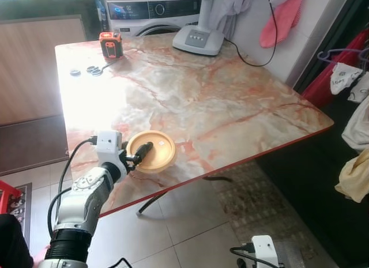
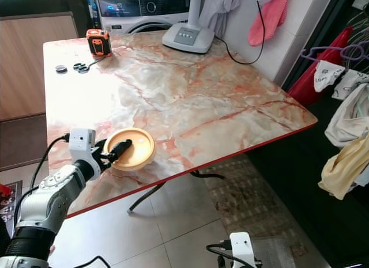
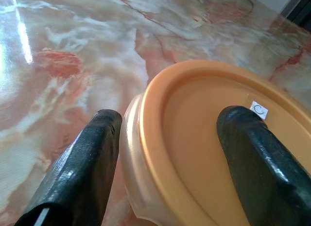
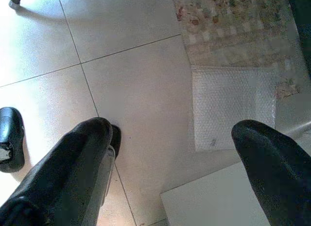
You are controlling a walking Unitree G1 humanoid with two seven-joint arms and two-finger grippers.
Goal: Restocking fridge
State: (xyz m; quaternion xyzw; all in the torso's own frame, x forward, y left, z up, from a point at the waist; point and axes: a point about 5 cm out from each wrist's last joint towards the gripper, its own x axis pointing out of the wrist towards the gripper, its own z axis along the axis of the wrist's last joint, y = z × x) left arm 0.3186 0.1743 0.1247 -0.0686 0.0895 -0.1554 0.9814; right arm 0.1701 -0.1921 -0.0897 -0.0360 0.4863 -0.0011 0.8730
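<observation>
A round, shallow container with an orange lid [image 1: 154, 150] sits on the marble table [image 1: 207, 95] near its front edge. My left gripper [image 1: 137, 156] is open and straddles the container's near rim. One black finger [image 3: 252, 158] lies over the lid [image 3: 204, 133]. The other finger [image 3: 82, 167] stands outside the side wall, over the tabletop. My right gripper [image 4: 175, 131] hangs low over the tiled floor, open with nothing between its fingers.
An orange tape measure [image 1: 110, 44], small dark discs [image 1: 92, 69] and a fan base [image 1: 199, 38] stand at the table's far end. A washing machine [image 1: 153, 11] is behind. Hanging clothes [image 1: 354, 176] crowd the right. A rug [image 4: 228, 22] and bubble wrap [image 4: 233, 104] lie on the floor.
</observation>
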